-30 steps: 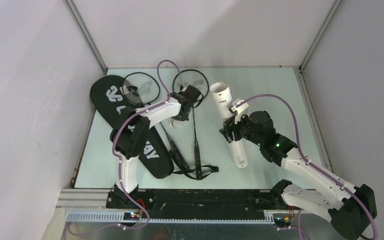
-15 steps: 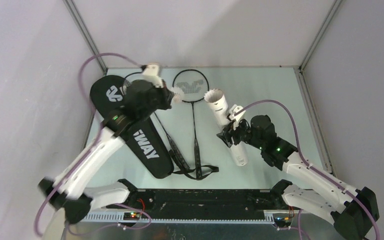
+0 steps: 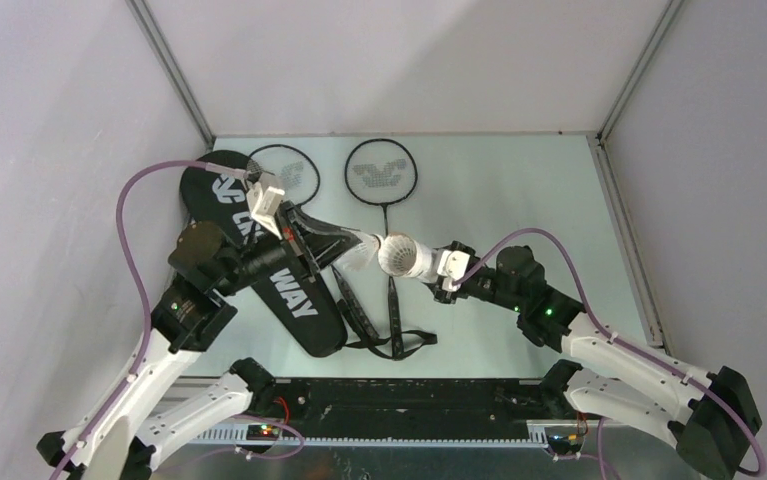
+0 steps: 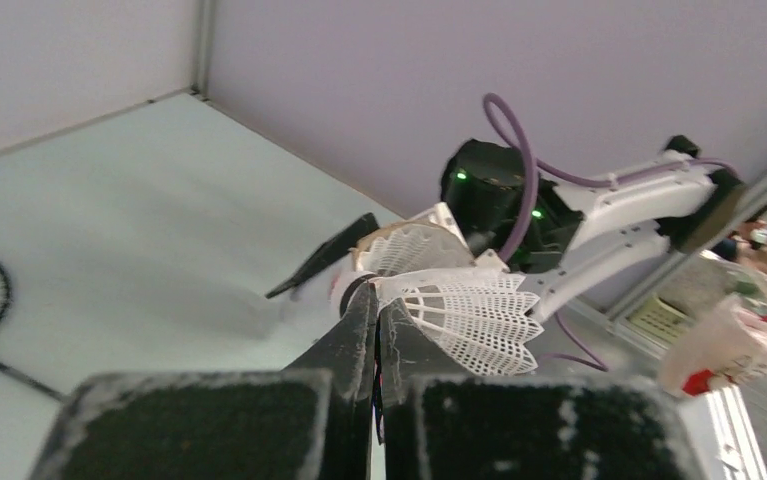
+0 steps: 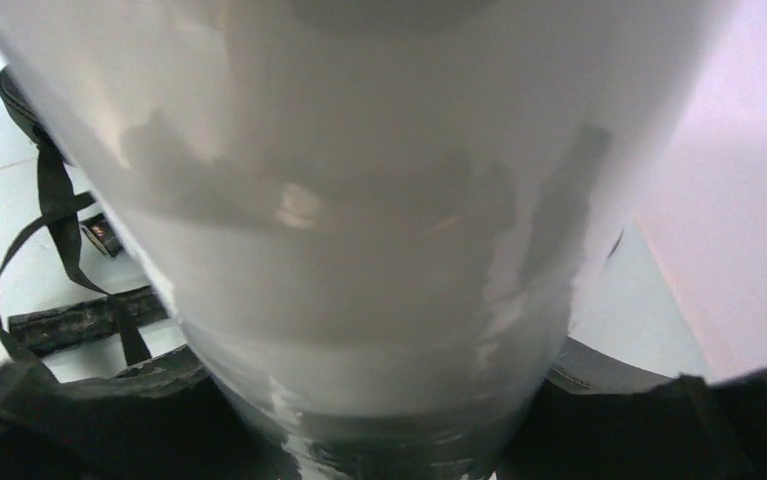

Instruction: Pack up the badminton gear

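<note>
The left gripper (image 4: 375, 305) has its two fingers pressed fully together, and they pinch a white shuttlecock (image 4: 464, 315) by the edge near its cork. The net-like skirt of the shuttlecock sticks out beyond the fingertips. The shuttlecock is held in the air above the table (image 3: 519, 180), just in front of the open mouth of the white tube (image 3: 406, 257); whether it touches the rim cannot be told.

The right gripper (image 3: 446, 272) is clamped around the body of the tube, one finger on each side, the jaws about half spread by its width. The tube is lifted off the table and is steeply tilted, with its scalloped mouth turned up toward the left arm. In the right wrist view the tube fills nearly the whole picture.

Two black rackets lie flat at the far side of the table, one head (image 3: 294, 172) partly on the black racket bag (image 3: 294, 300), the other (image 3: 380, 172) beside it. The bag lies at the left, with its strap (image 3: 379, 340) spread near the front edge.
</note>
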You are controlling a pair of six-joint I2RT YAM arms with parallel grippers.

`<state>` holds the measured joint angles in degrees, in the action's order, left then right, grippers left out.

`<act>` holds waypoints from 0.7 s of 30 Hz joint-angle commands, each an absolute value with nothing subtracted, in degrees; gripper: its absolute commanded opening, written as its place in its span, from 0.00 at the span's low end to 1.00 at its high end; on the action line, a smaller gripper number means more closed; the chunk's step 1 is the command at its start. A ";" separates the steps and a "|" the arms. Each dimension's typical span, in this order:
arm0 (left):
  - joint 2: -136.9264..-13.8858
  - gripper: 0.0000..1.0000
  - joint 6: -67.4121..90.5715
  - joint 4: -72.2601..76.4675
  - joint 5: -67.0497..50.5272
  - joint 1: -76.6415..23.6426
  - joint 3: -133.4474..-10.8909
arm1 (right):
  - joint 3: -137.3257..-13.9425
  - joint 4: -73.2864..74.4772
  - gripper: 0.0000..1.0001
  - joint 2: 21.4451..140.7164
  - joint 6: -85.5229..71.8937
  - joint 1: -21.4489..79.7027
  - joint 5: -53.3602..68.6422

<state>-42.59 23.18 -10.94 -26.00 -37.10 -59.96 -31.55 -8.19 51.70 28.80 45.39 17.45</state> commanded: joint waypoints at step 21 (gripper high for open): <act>-49.55 0.00 19.99 -17.28 -21.24 -44.10 -63.69 | -32.69 -18.93 0.39 53.59 33.27 45.79 19.14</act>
